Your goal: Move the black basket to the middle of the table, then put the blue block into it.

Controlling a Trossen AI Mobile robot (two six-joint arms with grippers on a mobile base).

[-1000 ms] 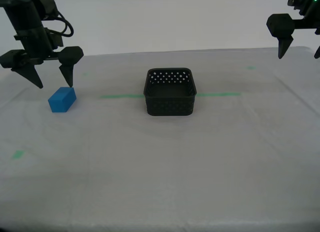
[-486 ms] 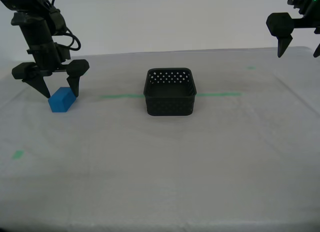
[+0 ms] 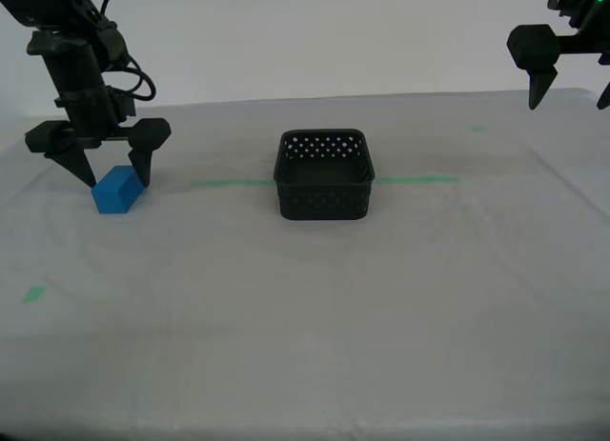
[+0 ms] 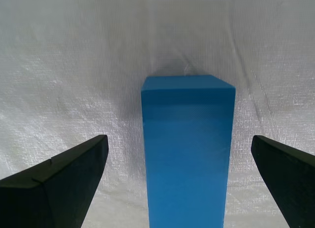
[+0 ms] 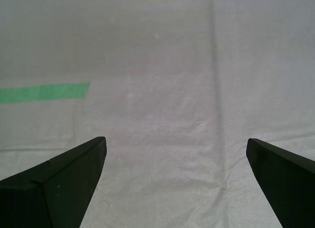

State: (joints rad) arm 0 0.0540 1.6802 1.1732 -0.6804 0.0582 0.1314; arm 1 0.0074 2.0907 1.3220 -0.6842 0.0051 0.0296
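Observation:
The blue block lies on the table at the exterior view's left. My second gripper is open and lowered over it, one finger on each side. In the second wrist view the block stands between the spread fingers of the gripper, with gaps on both sides. The black basket sits empty at mid-table on the green tape line. My first gripper hangs open, high at the exterior view's right; nothing lies between its fingers in its own view.
Small green tape bits mark the cloth at the exterior view's near left and far right. A strip of green tape shows below my first gripper. A pale wall stands behind the table's far edge.
My second gripper has come down from above the block until its fingers straddle it, settling slightly in the last half second. The basket, the block and my first gripper stayed still.

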